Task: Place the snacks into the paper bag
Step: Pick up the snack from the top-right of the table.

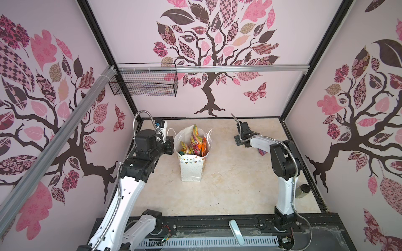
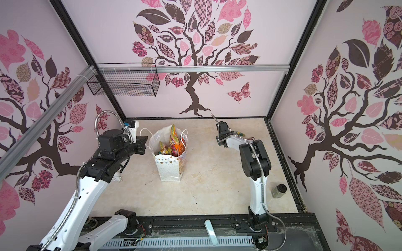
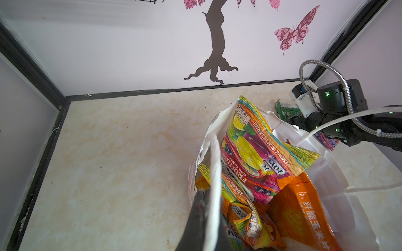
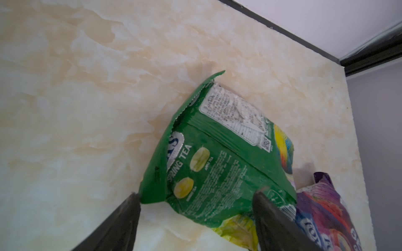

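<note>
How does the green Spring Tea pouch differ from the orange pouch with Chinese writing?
The glossy green plastic pouch lies on the marble-look table, outside the white paper bag; the glossy orange plastic pouch stands inside it. The open right gripper frames the green pouch; nothing grips the orange one. Both are crinkled packets.

"SPRING TEA" on green pouch point(image 4: 217, 173), "LEMON & BLACKCURRANT" on yellow pouch point(image 3: 250, 150)
</note>
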`<state>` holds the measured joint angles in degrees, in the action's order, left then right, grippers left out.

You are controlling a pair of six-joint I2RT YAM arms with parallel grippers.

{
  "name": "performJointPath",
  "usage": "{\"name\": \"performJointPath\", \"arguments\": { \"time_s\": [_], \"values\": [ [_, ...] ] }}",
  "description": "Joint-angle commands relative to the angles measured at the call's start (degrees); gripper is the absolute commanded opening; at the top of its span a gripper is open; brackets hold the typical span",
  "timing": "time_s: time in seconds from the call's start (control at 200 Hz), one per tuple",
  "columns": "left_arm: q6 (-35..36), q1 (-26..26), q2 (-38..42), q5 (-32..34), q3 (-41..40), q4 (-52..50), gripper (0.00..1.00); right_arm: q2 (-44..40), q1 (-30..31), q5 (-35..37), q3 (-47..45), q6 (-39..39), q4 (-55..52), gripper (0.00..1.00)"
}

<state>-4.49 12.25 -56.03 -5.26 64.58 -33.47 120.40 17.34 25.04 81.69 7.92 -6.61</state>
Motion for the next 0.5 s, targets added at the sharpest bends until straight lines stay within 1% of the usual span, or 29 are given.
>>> {"name": "performJointPath", "arguments": {
  "time_s": [0.0, 0.345, 0.495],
  "values": [
    [0.18, -0.39, 0.22, 0.04, -0.77, 2.05, 0.0, 4.09, 0.27, 4.85, 4.14, 1.31, 1.53, 0.83],
    [0.11, -0.32, 0.19, -0.02, -0.8, 2.16, 0.0, 6.66, 0.41, 5.74, 5.55, 2.6, 3.08, 0.83],
    [0.09, -0.38, -0.08, -0.28, -0.77, 2.09, 0.0, 8.26, 0.67, 3.86, 6.25, 5.39, 2.53, 0.87]
  ]
}}
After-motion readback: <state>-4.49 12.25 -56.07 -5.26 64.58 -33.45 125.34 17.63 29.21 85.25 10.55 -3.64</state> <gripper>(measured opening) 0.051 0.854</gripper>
